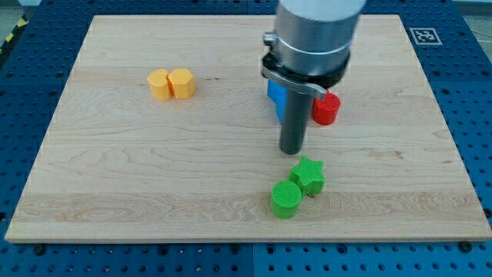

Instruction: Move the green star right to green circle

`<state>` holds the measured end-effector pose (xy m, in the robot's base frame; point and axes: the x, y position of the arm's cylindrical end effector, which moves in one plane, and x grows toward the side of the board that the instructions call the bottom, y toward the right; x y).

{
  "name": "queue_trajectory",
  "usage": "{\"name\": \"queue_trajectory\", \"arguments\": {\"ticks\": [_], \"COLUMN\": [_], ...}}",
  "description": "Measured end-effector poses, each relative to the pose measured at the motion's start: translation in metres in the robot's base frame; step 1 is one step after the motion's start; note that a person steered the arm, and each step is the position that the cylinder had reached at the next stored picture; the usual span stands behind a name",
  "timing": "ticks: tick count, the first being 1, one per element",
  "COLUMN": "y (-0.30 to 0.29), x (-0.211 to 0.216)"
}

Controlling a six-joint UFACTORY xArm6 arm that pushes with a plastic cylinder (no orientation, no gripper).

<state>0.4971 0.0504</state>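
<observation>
The green star (308,175) lies near the view's bottom, right of centre. It touches the green circle (286,199), which sits just below and to its left. My tip (291,151) is just above the star, slightly to its left, with a small gap between them. The rod rises from there to the arm's grey body at the view's top.
A blue block (276,95) is partly hidden behind the rod. A red cylinder (326,108) stands right of the rod. Two orange-yellow blocks (171,83) touch each other at the upper left. The wooden board (115,169) lies on a blue perforated table.
</observation>
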Motion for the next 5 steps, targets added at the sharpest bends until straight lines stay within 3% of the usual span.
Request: {"name": "queue_trajectory", "arguments": {"ticks": [5], "y": [0.026], "x": [0.047]}}
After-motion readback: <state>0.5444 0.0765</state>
